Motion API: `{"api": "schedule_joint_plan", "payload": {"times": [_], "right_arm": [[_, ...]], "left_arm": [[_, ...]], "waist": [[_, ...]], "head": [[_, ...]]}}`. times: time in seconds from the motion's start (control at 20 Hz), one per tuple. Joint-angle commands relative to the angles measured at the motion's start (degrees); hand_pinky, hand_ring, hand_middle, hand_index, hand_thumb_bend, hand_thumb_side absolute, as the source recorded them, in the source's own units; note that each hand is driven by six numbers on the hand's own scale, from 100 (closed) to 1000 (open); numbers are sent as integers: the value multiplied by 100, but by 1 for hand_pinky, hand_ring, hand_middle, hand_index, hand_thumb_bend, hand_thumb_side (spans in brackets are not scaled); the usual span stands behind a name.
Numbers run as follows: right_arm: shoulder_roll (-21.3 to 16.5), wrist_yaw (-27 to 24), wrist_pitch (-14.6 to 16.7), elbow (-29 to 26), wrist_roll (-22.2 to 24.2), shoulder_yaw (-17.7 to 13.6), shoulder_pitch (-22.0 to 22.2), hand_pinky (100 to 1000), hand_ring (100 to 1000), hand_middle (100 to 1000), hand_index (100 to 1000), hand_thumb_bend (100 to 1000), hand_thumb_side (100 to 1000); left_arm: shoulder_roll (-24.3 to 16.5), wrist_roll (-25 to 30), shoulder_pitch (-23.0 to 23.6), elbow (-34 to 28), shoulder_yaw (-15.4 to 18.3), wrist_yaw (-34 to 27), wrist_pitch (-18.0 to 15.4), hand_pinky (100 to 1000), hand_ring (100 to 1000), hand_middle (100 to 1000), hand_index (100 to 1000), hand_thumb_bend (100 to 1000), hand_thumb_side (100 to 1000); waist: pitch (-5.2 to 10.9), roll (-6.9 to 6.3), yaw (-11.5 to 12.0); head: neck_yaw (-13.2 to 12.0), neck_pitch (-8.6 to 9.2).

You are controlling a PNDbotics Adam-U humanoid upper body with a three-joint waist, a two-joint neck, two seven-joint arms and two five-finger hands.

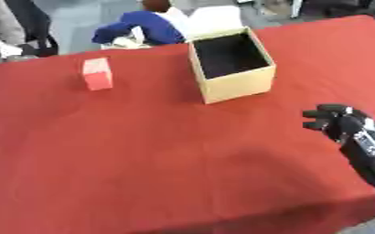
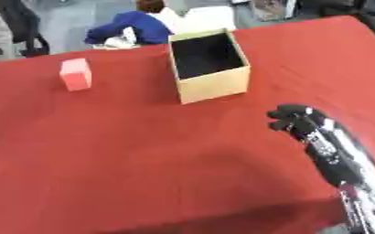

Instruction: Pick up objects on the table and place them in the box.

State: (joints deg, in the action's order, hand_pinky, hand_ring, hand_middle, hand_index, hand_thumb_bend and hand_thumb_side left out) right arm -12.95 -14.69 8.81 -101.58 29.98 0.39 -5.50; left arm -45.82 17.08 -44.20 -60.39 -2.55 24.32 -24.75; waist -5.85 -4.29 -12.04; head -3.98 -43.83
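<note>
A: Where is the right hand (image 2: 296, 119)?

B: Low on the right side, above the red table (image 1: 142, 160), arm coming in from the lower right corner. Its fingers (image 1: 323, 116) are mostly open and hold nothing.

A: And what lies around those fingers?

B: Up and to their left stands the cardboard box (image 1: 232, 85), open at the top, dark inside. The box's near right corner is the closest edge to the fingertips, with a strip of bare cloth between. Well apart, far to the left of the fingers and beyond the box, a pink block (image 1: 97, 73) stands upright on the cloth.

A: Is it touching the box?

B: No, open cloth separates them.

A: Room for moving?

B: A wide bare stretch of cloth runs left of the fingers, all the way across. The table's near edge passes below and behind the hand; the right edge lies just past the arm.

A: The left hand?

B: Its fingers show at the upper left edge.
</note>
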Motion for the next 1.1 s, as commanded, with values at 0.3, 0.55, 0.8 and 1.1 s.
{"api": "schedule_joint_plan", "payload": {"times": [0.3,0.55,0.8,1.1], "right_arm": [[-78,28,2,-51,69,44,-66,839,870,565,817,100,634],[-75,34,-3,-47,127,101,-101,839,870,565,818,100,635],[-80,47,8,-47,183,149,-136,840,871,565,818,100,636],[-85,65,29,-56,227,181,-196,840,872,565,819,100,636]], "left_arm": [[96,-4,-366,575,157,357,-1,919,1000,823,833,575,182],[189,-36,-476,958,266,494,34,937,1000,833,832,556,205],[208,-25,-547,1241,369,596,77,949,1000,844,832,542,227],[178,190,-619,1535,502,715,144,962,1000,849,831,520,270]], "waist": [[22,-6,-112],[-34,-21,-284],[-106,-39,-473],[-219,-74,-700]], "head": [[-80,-29],[-122,-29],[-153,-29],[-227,-29]]}}
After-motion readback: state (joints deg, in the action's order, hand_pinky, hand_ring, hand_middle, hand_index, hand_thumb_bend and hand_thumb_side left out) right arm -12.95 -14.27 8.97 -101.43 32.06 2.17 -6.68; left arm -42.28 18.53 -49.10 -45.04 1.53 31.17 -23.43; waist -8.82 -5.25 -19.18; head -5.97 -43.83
